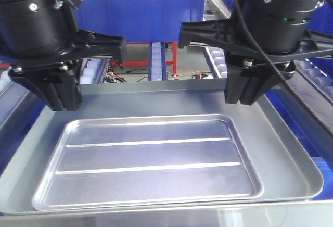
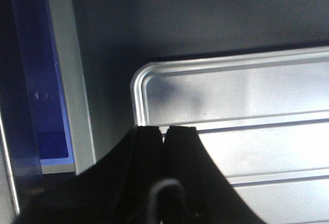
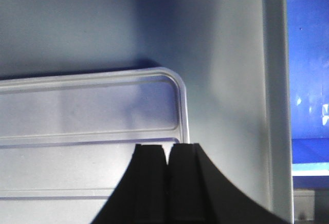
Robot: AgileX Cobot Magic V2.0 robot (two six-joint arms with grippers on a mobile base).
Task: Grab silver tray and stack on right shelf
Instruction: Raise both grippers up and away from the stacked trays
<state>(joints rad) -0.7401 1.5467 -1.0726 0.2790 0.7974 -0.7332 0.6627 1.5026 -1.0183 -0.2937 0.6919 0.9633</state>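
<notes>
**Silver tray nested in the grey tray, both tools above it**

The silver tray (image 1: pixel 148 159) lies flat inside a larger, duller grey tray (image 1: pixel 291 149), its two long ribs running side to side. It holds nothing; the grey tray holds only the silver one, with bare floor showing around it.

The left tool (image 1: pixel 60 94) hangs over the silver tray's far left corner. In the left wrist view its fingers (image 2: pixel 149 147) are pressed together with only a thin seam between them, their tips at the tray's left rim, pinching nothing. Whether they touch the rim cannot be told.

The right tool (image 1: pixel 250 89) hangs over the far right corner. In the right wrist view its fingers (image 3: pixel 151 162) are likewise pressed together, the tips over the tray's right rim, gripping nothing.

Outward of the right tool, past the grey tray's edge, runs a rail of small white rollers on the right shelf (image 1: pixel 315 76), with blue structure around it.
</notes>
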